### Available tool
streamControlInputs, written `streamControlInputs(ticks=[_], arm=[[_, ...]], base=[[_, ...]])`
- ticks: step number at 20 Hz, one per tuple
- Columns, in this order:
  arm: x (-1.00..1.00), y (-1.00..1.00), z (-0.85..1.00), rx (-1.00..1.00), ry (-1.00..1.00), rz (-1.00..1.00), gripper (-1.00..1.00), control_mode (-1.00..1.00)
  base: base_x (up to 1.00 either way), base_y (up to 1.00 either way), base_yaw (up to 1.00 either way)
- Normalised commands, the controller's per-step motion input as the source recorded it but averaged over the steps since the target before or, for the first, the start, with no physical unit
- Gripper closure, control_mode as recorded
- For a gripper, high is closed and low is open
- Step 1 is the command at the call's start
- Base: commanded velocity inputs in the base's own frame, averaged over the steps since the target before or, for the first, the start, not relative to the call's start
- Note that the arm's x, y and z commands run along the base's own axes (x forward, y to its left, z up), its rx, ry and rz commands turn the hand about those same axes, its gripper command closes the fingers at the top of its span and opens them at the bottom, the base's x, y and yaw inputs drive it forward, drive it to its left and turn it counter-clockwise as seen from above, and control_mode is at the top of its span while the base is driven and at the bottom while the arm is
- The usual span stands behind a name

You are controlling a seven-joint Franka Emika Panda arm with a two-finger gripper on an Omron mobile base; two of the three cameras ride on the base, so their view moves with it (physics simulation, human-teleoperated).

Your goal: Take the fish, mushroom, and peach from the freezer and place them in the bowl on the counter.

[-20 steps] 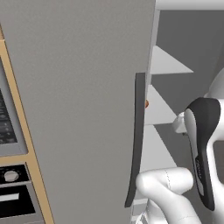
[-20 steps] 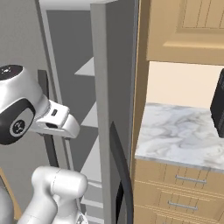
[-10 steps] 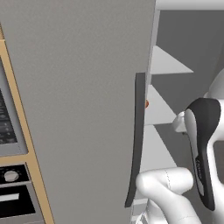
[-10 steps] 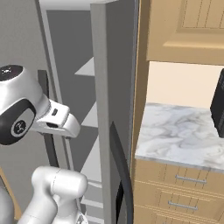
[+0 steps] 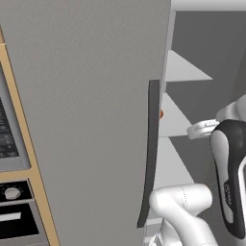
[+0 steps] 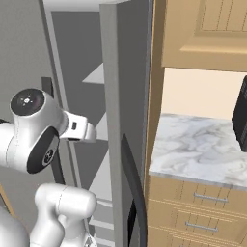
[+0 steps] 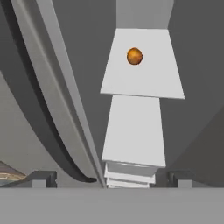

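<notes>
The freezer (image 5: 86, 120) stands open, its grey door with the long dark handle (image 5: 151, 153) swung toward me. In the hand view a round orange peach (image 7: 134, 56) lies on an upper white shelf (image 7: 144, 81), well ahead of my gripper (image 7: 111, 179). The gripper is open, with nothing between its fingertips (image 7: 43, 178). In the left base view a sliver of the peach (image 5: 161, 114) peeks past the door edge. The marble counter (image 6: 193, 149) lies to the right of the freezer. The fish, the mushroom and the bowl are out of view.
The freezer's right door edge (image 6: 116, 96) with its curved dark handle (image 6: 135, 193) stands close beside my arm. Lower white shelves (image 7: 135, 131) step down below the peach. A dark appliance (image 6: 240, 116) sits at the counter's right end. An oven panel (image 5: 9, 192) is at far left.
</notes>
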Motion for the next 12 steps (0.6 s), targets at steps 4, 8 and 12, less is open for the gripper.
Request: streamControlInputs(ticks=[4, 8, 12], arm=[[0.43, 0.00, -0.14, 0.09, -0.25, 0.03, -1.00, -1.00], [0.76, 0.04, 0.00, 0.05, -0.06, 0.00, -1.00, -1.00], [0.72, -0.01, -0.09, 0.05, 0.00, 0.00, -1.00, -1.00]], base=[[0.00, 0.00, 0.00], [0.00, 0.00, 0.00], [0.00, 0.00, 0.00]])
